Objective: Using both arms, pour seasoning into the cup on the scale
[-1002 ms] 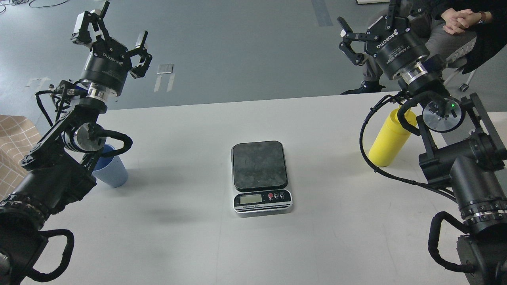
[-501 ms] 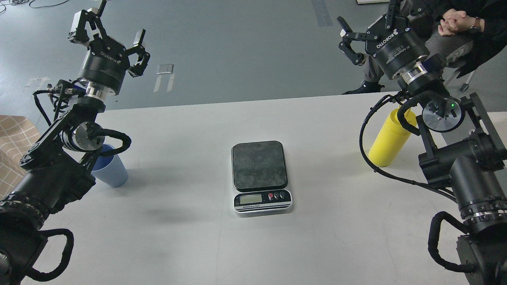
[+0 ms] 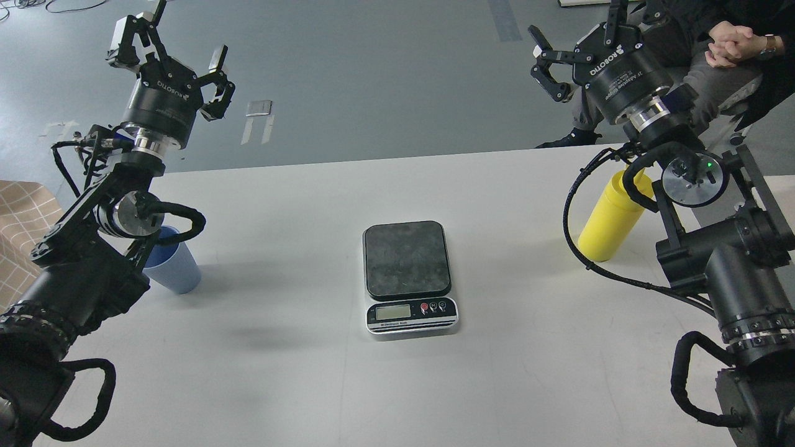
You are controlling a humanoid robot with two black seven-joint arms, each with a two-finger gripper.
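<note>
The scale (image 3: pixel 408 276) sits at the middle of the white table (image 3: pixel 397 385), its black platform bare. The light blue cup (image 3: pixel 175 267) stands at the left, partly hidden behind my left arm. The yellow seasoning bottle (image 3: pixel 610 218) stands at the right; its top is hidden behind my right arm's cable and wrist. My left gripper (image 3: pixel 171 43) is raised high above the table's far left, open and empty. My right gripper (image 3: pixel 574 46) is raised high at the far right, open and empty.
A seated person (image 3: pixel 720 43) with clasped hands is beyond the table's far right edge. A tan checked cloth (image 3: pixel 22 217) lies at the left edge. Grey floor lies past the far edge.
My left gripper has not moved. The person's hands shifted. The cup, bottle and scale have not moved.
</note>
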